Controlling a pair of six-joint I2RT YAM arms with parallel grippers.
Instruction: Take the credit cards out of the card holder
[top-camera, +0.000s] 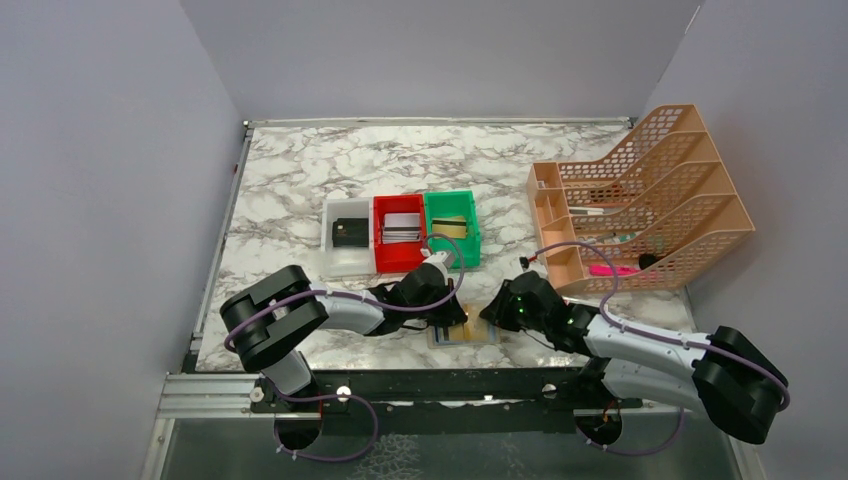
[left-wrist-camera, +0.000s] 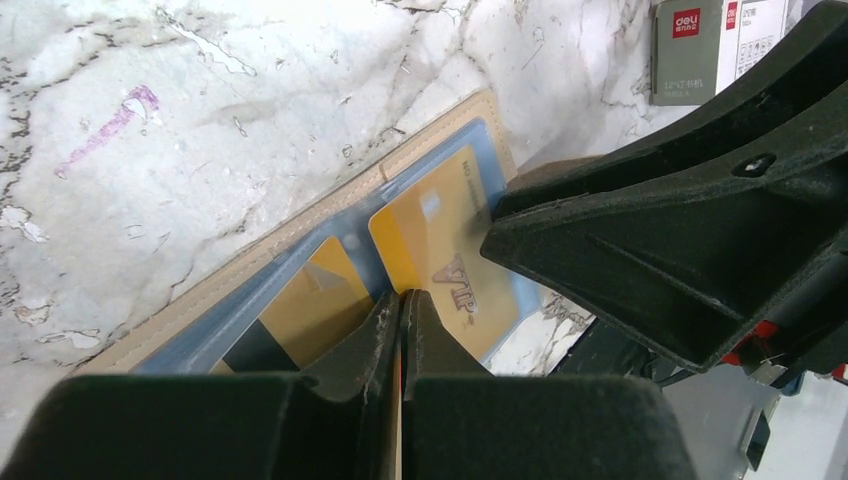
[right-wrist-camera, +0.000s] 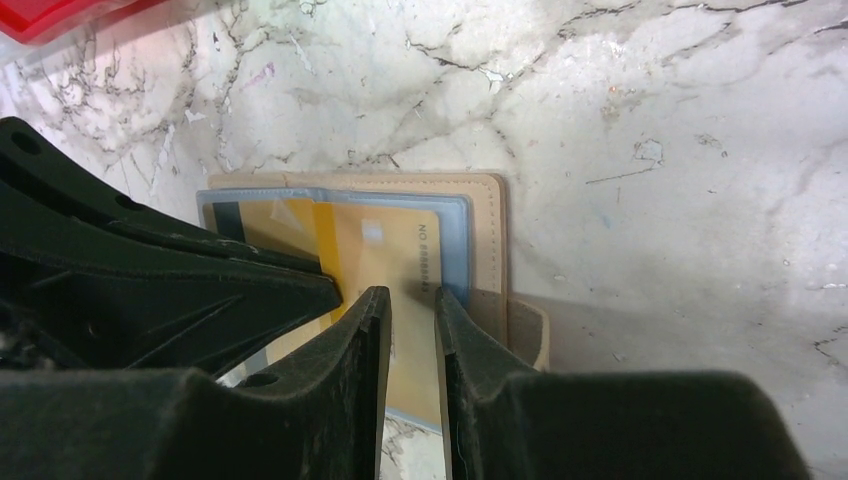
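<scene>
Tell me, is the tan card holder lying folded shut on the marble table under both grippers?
No: the card holder lies open, not shut; the right wrist view shows gold cards inside it. It does lie on the table, under the left gripper and the right gripper.

Tan card holder (right-wrist-camera: 490, 235), gold credit cards (right-wrist-camera: 385, 255)

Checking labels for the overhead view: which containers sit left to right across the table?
White bin → red bin → green bin → orange file rack.
</scene>
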